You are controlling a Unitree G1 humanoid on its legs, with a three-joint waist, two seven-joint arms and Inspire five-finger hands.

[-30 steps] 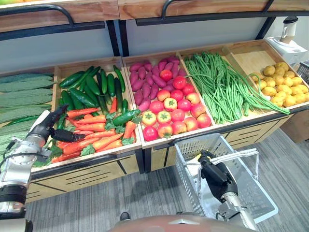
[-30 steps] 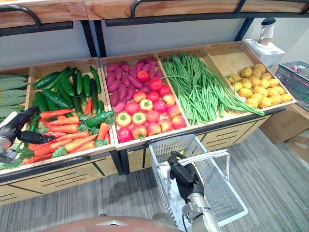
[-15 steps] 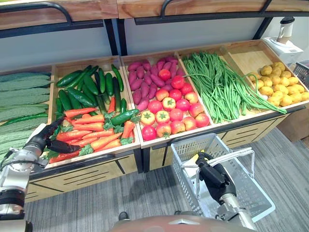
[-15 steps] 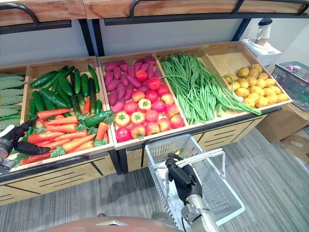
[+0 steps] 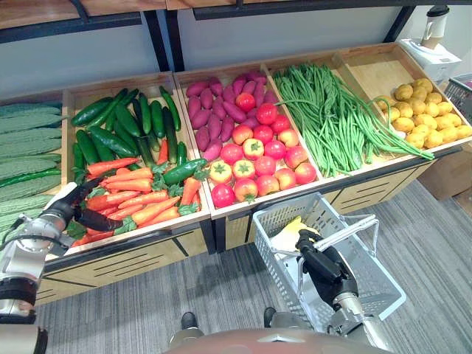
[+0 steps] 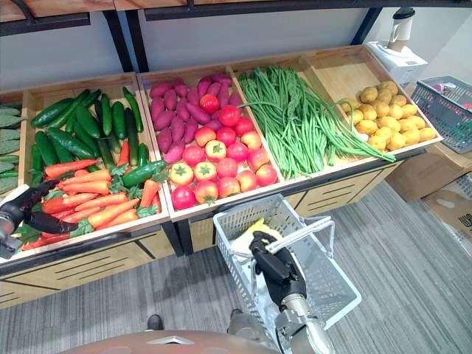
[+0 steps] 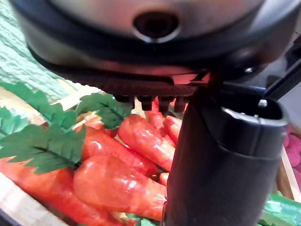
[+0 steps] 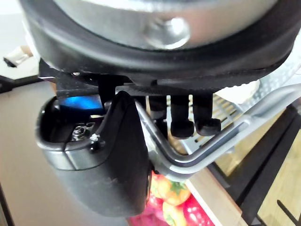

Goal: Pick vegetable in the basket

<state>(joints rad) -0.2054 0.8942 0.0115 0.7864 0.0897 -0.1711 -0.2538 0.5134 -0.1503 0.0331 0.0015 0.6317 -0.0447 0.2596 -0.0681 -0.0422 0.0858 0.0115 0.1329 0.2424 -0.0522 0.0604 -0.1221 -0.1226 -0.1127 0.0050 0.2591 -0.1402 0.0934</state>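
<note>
Holding basket (image 5: 269,245) handle (image 5: 346,232), right hand (image 5: 324,267) curls fingers round it. Basket sits low in front of tomatoes (image 5: 254,158), yellow thing (image 5: 293,227) inside. Left hand (image 5: 65,212) rests at carrots (image 5: 140,206) in bin, fingers and thumb spread apart.

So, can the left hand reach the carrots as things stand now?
Probably yes: the left hand is open right beside the carrots, at their near left edge, and nothing lies between them.

Bright, even light from above puts soft glare on the carrots (image 7: 113,183).
</note>
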